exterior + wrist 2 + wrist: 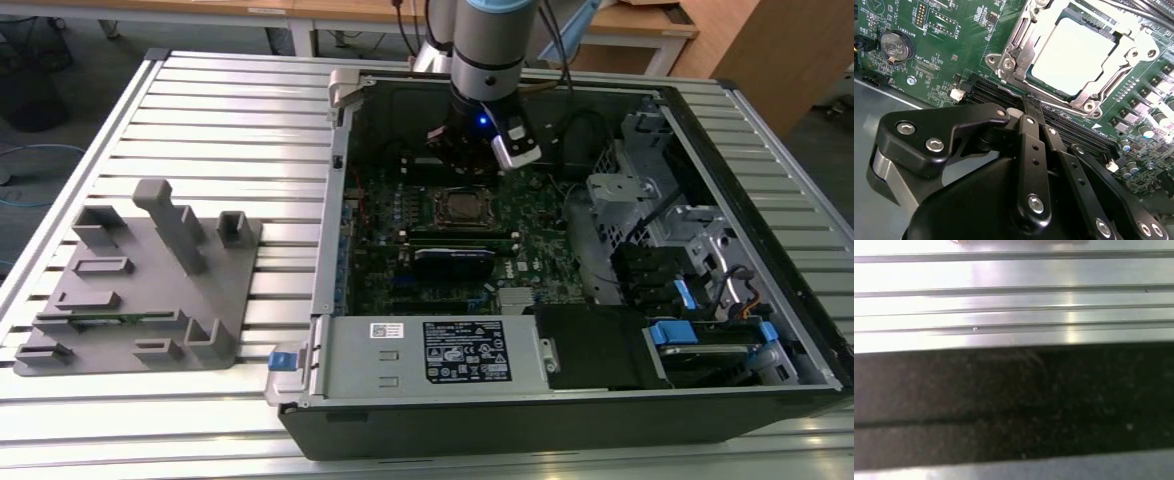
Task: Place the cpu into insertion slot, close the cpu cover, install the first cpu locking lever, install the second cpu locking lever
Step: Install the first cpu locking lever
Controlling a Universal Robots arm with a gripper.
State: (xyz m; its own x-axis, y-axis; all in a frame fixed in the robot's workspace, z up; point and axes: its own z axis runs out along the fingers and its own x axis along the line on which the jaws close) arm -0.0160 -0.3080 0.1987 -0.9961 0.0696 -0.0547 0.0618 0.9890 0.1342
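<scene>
We take this for a robotics lab or assembly workshop: a slatted aluminium worktop [200,110] carries an open computer case [561,440], and a robot arm [487,50] reaches in from twelve o'clock, its end effector [465,160] over the green motherboard [394,225]. A grey fixture block [147,280] sits at nine o'clock, and wooden desks [641,25] stand beyond at twelve.

I have the computer case [561,430] lying on the slatted table [227,110], with the fixture block [147,290] on the table to the exterior view's left of it. Inside the case, the power-supply box [427,355] lies along the near wall and the motherboard [387,230] behind it. On that board the cpu [463,206] lies within the cpu cover [1016,47] frame, and the gripper [457,165] hangs just behind it.
</scene>
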